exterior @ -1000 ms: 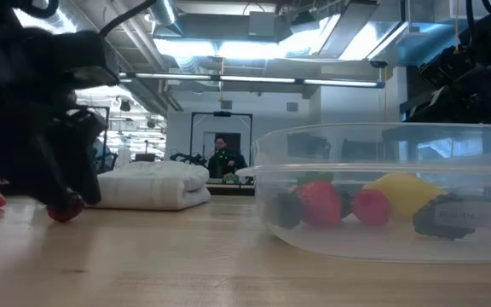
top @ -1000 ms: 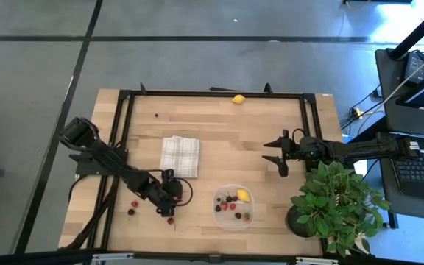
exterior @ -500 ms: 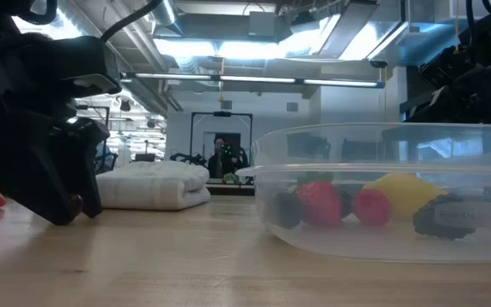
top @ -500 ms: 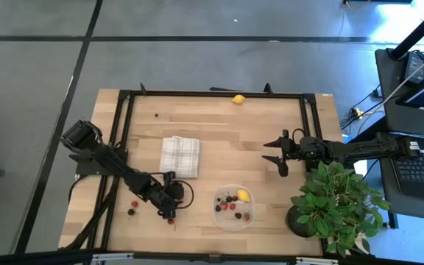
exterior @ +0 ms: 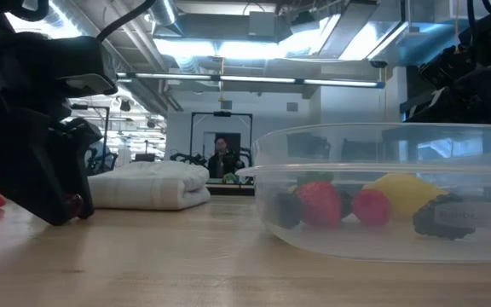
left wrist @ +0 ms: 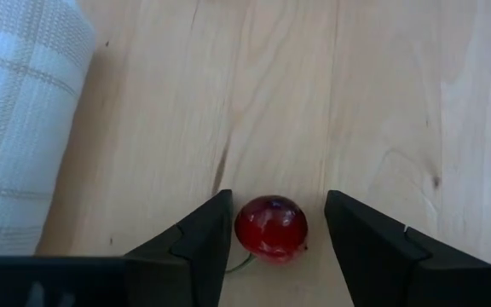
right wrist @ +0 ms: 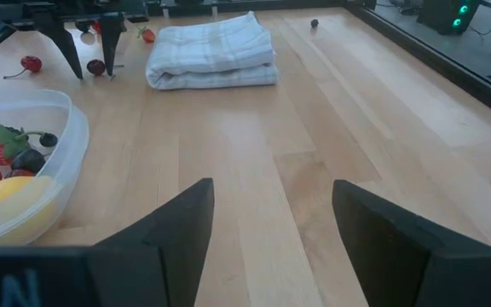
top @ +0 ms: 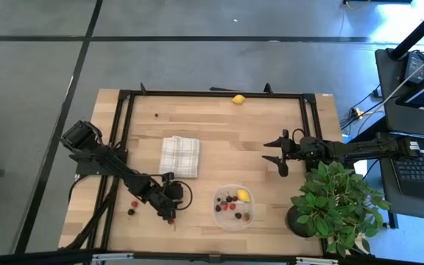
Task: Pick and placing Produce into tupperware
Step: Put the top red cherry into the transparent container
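A glossy red cherry (left wrist: 270, 228) lies on the wooden table near its front edge. My left gripper (left wrist: 277, 198) slants down over it, open, one finger on each side with a small gap between each finger and the fruit. The clear tupperware (top: 233, 207) stands to the right of it and holds a yellow lemon (top: 243, 195) and several red and dark berries. Two more berries (top: 132, 207) lie left of my left gripper. Another lemon (top: 238, 99) rests at the far edge. My right gripper (top: 278, 157) hangs open over the table's right half, holding nothing.
A folded white-and-grey checked cloth (top: 179, 156) lies behind my left gripper. A small dark berry (top: 157, 115) sits at the far left. A leafy potted plant (top: 337, 202) stands at the near right corner. A black frame (top: 212, 94) edges the table.
In the low view my left gripper has settled a little lower about the red cherry. The cherry showed in front of the fingers a second ago and now is mostly hidden behind one of them. It has stayed where it lay on the table.
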`<state>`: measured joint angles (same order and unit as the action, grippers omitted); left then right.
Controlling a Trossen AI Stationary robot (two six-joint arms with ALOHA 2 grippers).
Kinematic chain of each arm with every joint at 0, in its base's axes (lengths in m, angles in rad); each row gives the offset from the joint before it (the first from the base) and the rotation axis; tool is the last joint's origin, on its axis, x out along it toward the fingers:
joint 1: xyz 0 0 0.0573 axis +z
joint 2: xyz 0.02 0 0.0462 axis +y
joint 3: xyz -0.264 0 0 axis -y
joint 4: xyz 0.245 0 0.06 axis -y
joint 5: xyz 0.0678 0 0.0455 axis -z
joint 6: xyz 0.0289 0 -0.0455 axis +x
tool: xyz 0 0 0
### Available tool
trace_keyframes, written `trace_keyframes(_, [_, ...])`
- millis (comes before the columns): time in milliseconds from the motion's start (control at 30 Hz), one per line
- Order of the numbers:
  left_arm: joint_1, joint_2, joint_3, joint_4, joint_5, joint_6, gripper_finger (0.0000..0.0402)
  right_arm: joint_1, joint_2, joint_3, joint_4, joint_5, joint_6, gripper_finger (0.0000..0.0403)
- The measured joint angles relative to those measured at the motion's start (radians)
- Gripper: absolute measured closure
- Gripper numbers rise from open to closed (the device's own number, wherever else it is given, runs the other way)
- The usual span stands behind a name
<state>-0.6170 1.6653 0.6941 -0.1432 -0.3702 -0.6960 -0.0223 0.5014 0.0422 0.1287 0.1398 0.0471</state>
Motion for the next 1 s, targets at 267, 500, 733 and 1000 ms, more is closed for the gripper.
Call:
trace_keyframes(267, [0.000, 0.001, -0.001, -0.002, 0.002, 0.000, 0.0218, 0.000, 0.000, 0.000, 0.000, 0.000, -0.001, 0.0162])
trace_keyframes(500, [0.000, 0.001, -0.001, -0.004, 0.003, -0.002, 0.0218, 0.000, 0.000, 0.000, 0.000, 0.000, -0.002, 0.0162])
trace_keyframes(733, [0.000, 0.001, -0.001, -0.005, 0.005, -0.005, 0.0228, 0.000, 0.000, 0.000, 0.000, 0.000, -0.003, 0.0162])
trace_keyframes(1000, [-0.001, 0.000, -0.002, -0.006, 0.013, -0.005, 0.0282, 0.000, 0.000, 0.000, 0.000, 0.000, -0.003, 0.0162])
